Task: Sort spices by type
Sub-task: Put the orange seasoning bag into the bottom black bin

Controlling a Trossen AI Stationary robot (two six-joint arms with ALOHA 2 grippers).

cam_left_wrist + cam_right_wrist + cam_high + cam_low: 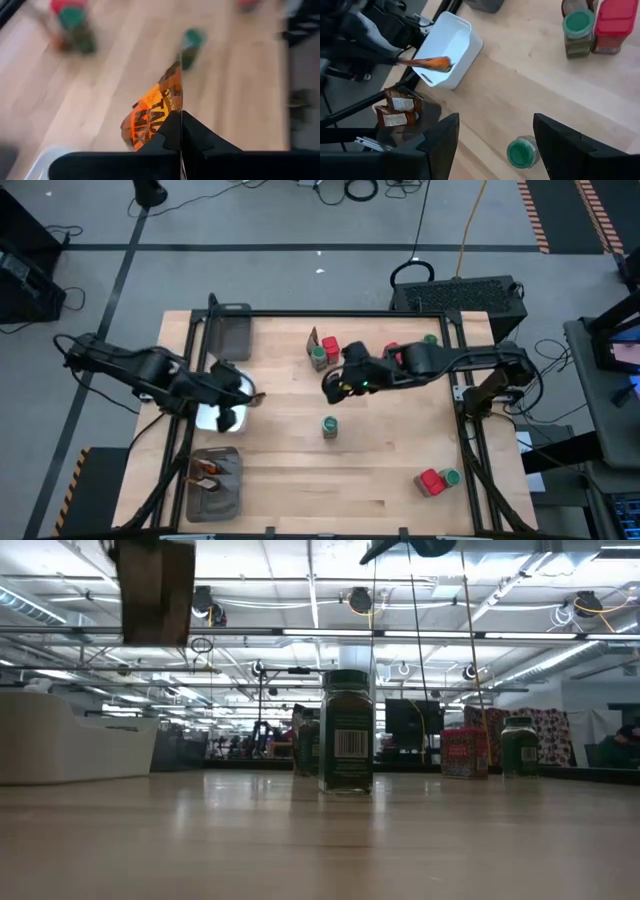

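High view: the left claw (243, 402) sits at the left side of the light wooden desk (330, 480), above the white rectangular dish (212, 417). Its two dark fingers are pressed together on a brown-orange pointed sachet (253, 396), which sticks out from the fingertips toward the desk's centre. The left wrist view confirms the grip: the sachet (152, 112) is pinched at one end between closed fingers (192, 134) and held clear of the desk surface.

The right claw (331, 386) hovers over the middle of the desk, fingers spread wide with nothing between them. In the right wrist view a small round glass jar with a green lid (522, 151) stands on the desk below and between the open fingers (442, 135), untouched. The same jar (329, 426) appears in the high view just nearer than the right claw.

Far centre, a group of a red cube-like box (330, 346), a green-lidded jar (318, 356) and a brown sachet stands close together, just left of the right claw. A second red box (429, 480) and green-lidded jar (449, 477) stand side by side at the near right.

A grey mesh tray (214, 482) at the near left holds two brown-orange sachets (397, 111). Another grey mesh tray (231, 332) lies at the far left.
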